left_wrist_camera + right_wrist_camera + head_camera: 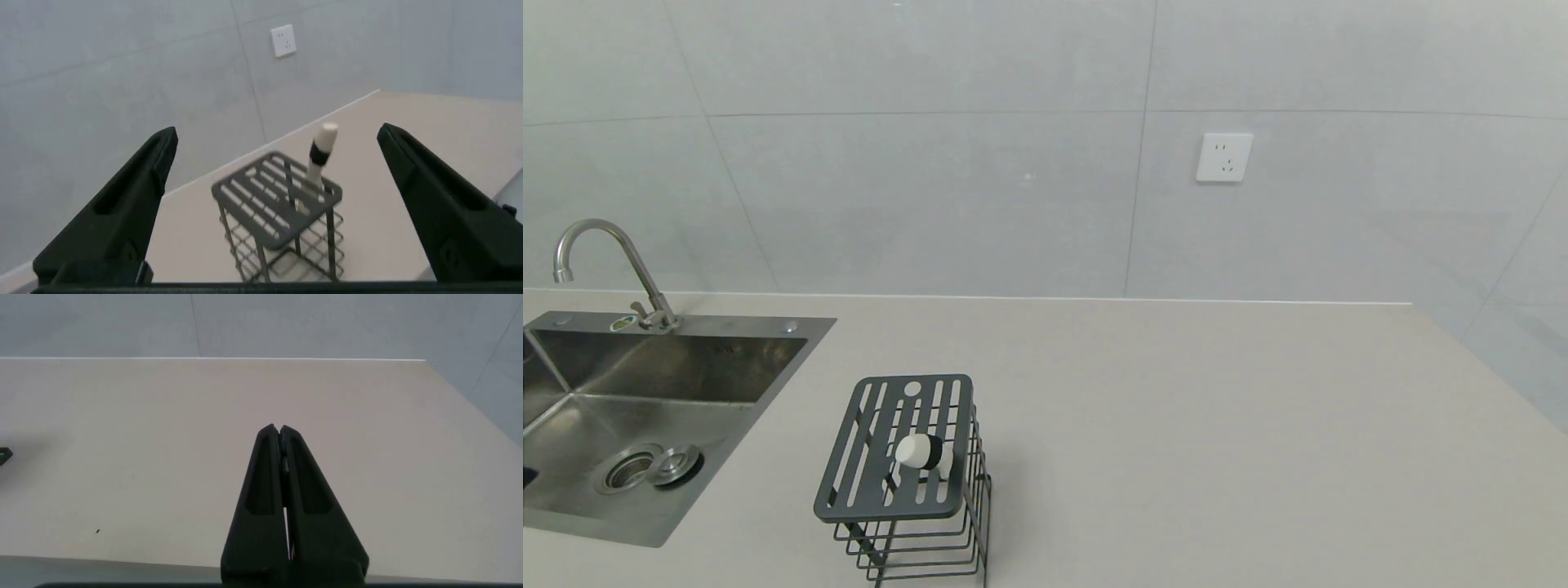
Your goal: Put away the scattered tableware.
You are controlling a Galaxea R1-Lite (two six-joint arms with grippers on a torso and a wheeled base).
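In the head view, a dark wire rack (pixel 898 457) is seen at the lower centre of the frame, a little left of the middle, standing on the pale bench (pixel 1176 425). A utensil (pixel 920 451) is lodged in a slot of its slatted top. Its white end with a black band is turned up toward the camera, so its long axis runs roughly vertical. A steel sink (pixel 686 359) is set into the bench at the lower left, with a curved tap (pixel 638 272) behind it. A white socket (pixel 1224 158) is mounted on the grey tiled wall (pixel 931 163) at the upper right.

In the left wrist view, the left gripper (pixel 278 139) is held short of the rack (pixel 261 196), apart from it. Its fingers (pixel 122 212) are spread wide with nothing between them. The rack is framed in the gap, and the utensil (pixel 321 155) stands out of it, pale end uppermost, leaning slightly. The socket (pixel 283 40) is seen on the wall behind.

In the right wrist view, the right gripper (pixel 280 433) is held above bare bench (pixel 122 441), its fingers pressed together with nothing gripped.
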